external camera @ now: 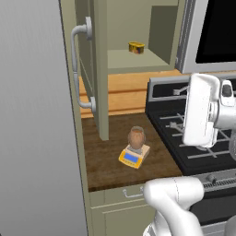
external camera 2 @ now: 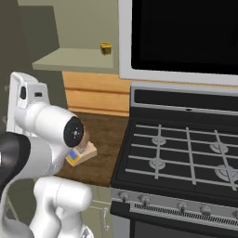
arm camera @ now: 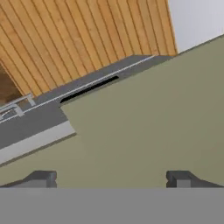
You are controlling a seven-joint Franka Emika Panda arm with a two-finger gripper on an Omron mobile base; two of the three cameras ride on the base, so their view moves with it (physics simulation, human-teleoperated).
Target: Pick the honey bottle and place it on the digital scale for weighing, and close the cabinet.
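1. In the left base view the cabinet [external camera: 94,60] hangs at 11 o'clock with its panelled door swung open, edge-on toward the camera, the curved grey bar handle [external camera: 81,69] on its left face
2. Inside it, at 12 o'clock, a short yellow tin [external camera: 136,47] with a dark band stands on the lower shelf [external camera: 133,62]
3. Below, just past centre toward 6 o'clock, the honey bottle [external camera: 136,139] stands upright on the digital scale [external camera: 133,156], which lies on the dark wooden counter [external camera: 106,156] with its blue display facing the near edge
4. A drawer [external camera: 120,196] with a small metal pull sits under the counter's front edge at 6 o'clock
5. At 3 o'clock the robot's white arm hangs above the black stove [external camera: 184,138], well apart from the bottle and the scale
6. In the right base view the yellow tin [external camera 2: 106,48] shows at 11 o'clock on the shelf; the scale [external camera 2: 81,154] peeps out at 8 o'clock from behind the arm's joint, with only a sliver of the honey bottle [external camera 2: 85,137] visible above it
7. The stove [external camera 2: 186,153] takes 3 to 5 o'clock, with a dark microwave [external camera 2: 183,39] above it at 1 o'clock
8. In the hand view the hand [arm camera: 112,178] has its two fingertips [arm camera: 41,178] set wide apart at 6 o'clock, nothing between them, facing an olive-beige panel; wood-grain backsplash [arm camera: 78,39] runs across 11 to 12 o'clock
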